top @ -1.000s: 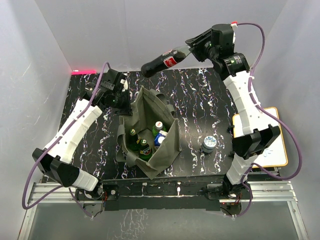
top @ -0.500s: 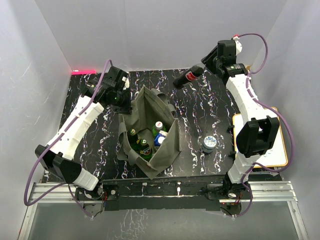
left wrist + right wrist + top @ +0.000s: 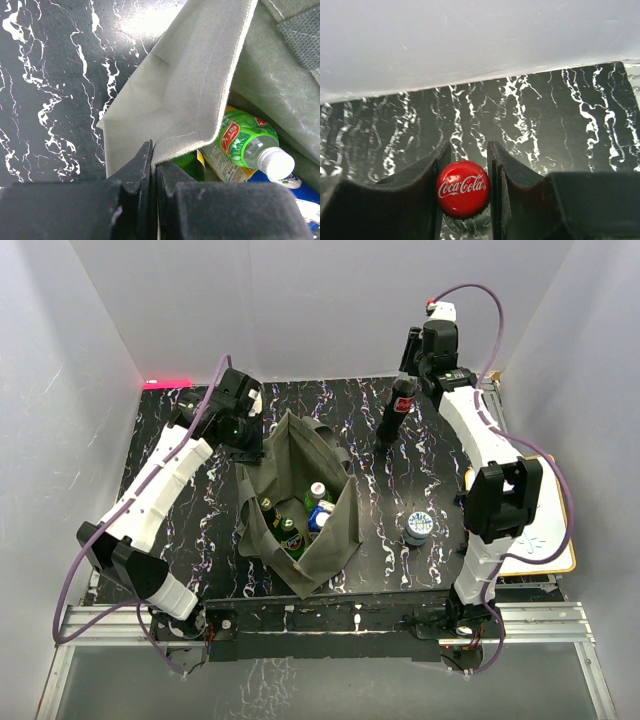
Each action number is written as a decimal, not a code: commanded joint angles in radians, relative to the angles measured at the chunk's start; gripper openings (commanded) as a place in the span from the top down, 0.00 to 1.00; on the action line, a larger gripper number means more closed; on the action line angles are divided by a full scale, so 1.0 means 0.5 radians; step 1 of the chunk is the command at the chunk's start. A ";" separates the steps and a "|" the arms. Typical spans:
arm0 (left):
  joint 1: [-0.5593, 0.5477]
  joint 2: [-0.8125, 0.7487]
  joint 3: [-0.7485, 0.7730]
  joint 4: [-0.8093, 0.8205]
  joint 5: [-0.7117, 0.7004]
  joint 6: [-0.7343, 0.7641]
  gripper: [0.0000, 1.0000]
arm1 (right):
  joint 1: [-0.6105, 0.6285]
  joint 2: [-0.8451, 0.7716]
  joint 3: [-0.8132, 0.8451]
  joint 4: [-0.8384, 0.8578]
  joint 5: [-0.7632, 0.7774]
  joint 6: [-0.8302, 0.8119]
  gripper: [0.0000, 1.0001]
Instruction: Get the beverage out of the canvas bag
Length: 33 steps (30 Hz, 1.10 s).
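**Cola bottle outside the bag, gripped at the neck over the far table**

The right pincer (image 3: 468,155) is narrowly parted, just as wide as the cap of the cola bottle (image 3: 463,188). Its 2 fingers (image 3: 440,165) press the neck from either side, the red cap showing between them. In the top view the bottle hangs nearly upright below this pincer at the far side of the table (image 3: 400,480), well apart from the canvas bag (image 3: 300,455) and near the back wall (image 3: 320,310). Whether its base touches the table cannot be told.

The left pincer (image 3: 154,157) is clamped almost fully together on the bag's far-left rim, with only the fabric between the jaws. That wall is drawn up taut and the mouth gapes. Inside lies a green bottle (image 3: 245,140) with a white cap, beside other drinks.

Bare table lies between the bag and the cola bottle. Nearer the arms, a round container (image 3: 417,527) with a blue-and-white lid stands right of the bag. A white board (image 3: 545,535) sits at the table's right edge, beside the right arm.
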 commanded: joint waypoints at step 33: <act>-0.003 0.111 0.163 0.001 -0.011 0.088 1.00 | -0.042 -0.123 -0.159 0.858 0.266 -0.464 0.18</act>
